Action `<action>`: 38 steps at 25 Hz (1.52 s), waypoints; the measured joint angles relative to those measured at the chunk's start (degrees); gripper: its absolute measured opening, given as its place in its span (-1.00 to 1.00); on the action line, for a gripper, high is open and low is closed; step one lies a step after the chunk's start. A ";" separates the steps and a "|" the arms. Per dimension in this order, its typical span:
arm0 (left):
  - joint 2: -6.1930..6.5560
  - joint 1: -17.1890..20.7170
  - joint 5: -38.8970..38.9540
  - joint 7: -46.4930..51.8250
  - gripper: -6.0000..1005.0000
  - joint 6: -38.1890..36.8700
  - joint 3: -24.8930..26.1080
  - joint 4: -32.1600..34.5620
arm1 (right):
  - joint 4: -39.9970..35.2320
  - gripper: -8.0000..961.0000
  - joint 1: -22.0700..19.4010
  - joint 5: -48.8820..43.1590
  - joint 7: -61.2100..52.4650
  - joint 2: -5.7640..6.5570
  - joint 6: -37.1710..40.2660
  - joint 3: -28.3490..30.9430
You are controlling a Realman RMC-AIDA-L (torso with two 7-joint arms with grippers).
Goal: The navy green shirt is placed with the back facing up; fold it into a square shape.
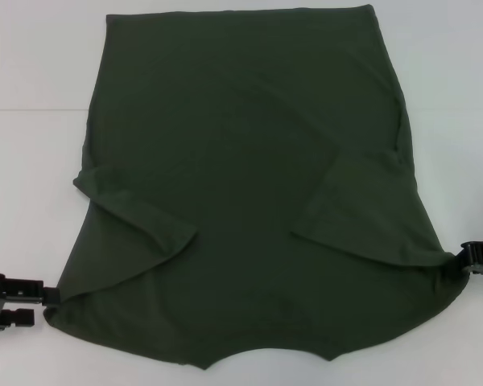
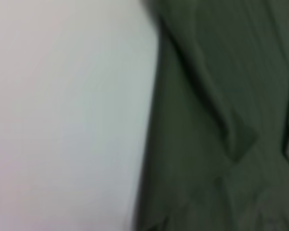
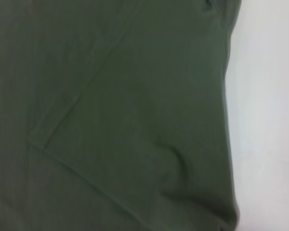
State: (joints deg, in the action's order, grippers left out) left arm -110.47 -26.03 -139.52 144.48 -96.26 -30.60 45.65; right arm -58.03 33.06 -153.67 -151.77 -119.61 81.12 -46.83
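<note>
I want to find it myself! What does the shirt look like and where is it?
On the white table, the shirt is the big dark green cloth in the middle, sleeves folded inward. The left gripper and right gripper touch its near corners; nothing else is green.

navy green shirt point(image 1: 249, 177): soft matte cloth | table point(image 1: 32, 72): smooth white

words: we see none | numbers: we see none | labels or brands: we see none on the shirt point(image 1: 249, 177) | signs: none
</note>
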 joint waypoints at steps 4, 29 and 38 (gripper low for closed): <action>-0.23 -1.12 -1.46 0.12 0.38 3.43 -0.43 -1.36 | 0.13 -0.96 0.05 0.02 0.07 0.00 -0.17 0.06; -0.87 -2.90 -3.84 -0.62 0.27 9.89 -3.39 -2.94 | 0.75 -0.96 0.61 0.04 0.27 0.19 -0.26 0.77; -1.52 -3.33 -3.83 -0.62 0.22 10.43 -5.20 -2.94 | 1.50 -0.96 0.85 0.04 0.34 0.60 -0.26 0.77</action>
State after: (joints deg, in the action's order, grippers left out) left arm -111.99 -29.35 -143.35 143.87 -85.82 -35.80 42.72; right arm -56.53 33.91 -153.63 -151.43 -119.01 80.85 -46.05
